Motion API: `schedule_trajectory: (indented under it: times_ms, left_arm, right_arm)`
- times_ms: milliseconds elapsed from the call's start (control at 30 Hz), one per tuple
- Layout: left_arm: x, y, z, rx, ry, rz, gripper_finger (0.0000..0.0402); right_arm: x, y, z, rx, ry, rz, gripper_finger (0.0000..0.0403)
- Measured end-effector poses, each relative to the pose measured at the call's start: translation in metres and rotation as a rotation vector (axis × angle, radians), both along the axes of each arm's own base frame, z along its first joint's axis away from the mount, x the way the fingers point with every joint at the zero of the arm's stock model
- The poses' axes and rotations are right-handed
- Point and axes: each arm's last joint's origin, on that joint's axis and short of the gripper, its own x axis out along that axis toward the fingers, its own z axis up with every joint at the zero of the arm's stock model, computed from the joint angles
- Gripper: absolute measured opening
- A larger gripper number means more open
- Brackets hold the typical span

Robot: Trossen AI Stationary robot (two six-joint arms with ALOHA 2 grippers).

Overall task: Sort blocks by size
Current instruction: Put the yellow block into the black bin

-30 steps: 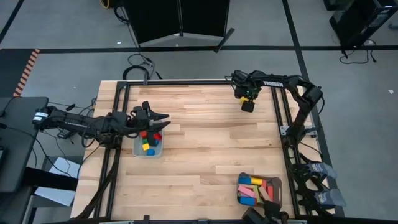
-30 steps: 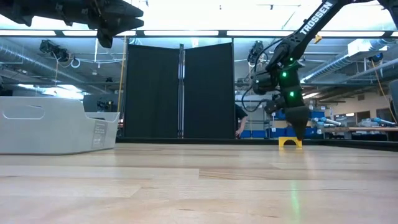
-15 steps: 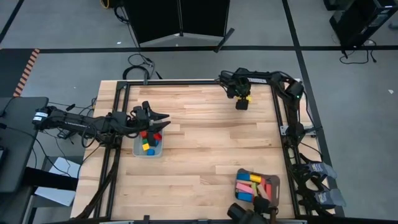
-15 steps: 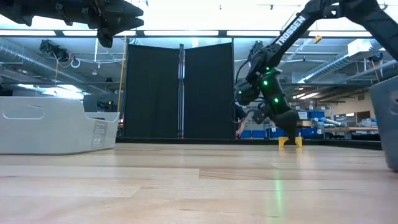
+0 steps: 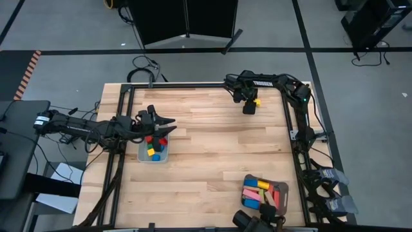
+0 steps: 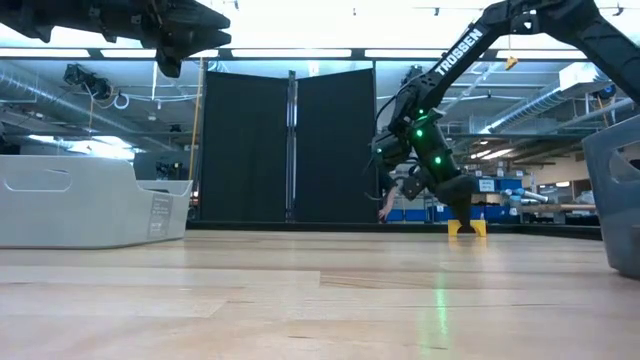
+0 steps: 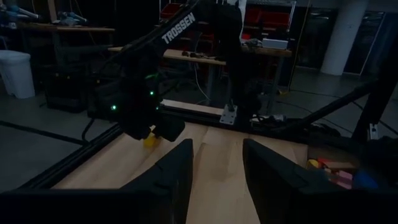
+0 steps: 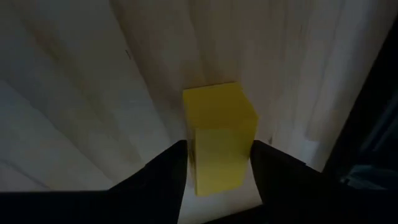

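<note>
1. Right jaws part open around the yellow block (image 8: pixel 219 134), one dark finger (image 8: pixel 158 180) at each of its two sides, at the far right part of the desk (image 5: pixel 206 148).
2. Yellow block resting with its bottom on the wood, near the dark rail (image 5: pixel 193 84) of the far edge.
3. Left jaws parted, with nothing between them, hanging above the left side of the desk, over the small grey tray (image 5: pixel 142 156).
4. In this tray: little cubes (image 5: pixel 153 147), red, yellow, green and blue, lying close together.
5. At the near right corner: second grey tray (image 5: pixel 284 191), holding longer bars (image 5: pixel 257 193) in pink, blue, yellow and red, side by side.
6. Well apart from each other: the two trays, and also the yellow block from both.
</note>
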Motion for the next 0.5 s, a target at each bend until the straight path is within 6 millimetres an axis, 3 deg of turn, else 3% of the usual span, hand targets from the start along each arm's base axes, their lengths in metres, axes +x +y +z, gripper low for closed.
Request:
schedule_trajectory:
  times_ms: [133,500]
  left_arm:
    - [0.0,0.0,0.0,0.0,0.0,0.0,0.0148]
    - [-0.0001,0.0,0.0001,0.001,0.0,0.0,0.0148]
  right_arm:
    - [-0.0002,0.0003,0.0,0.008,0.001,0.003,0.0184]
    - [0.0017,0.0063,0.0023,0.014,0.028,0.033,0.0126]
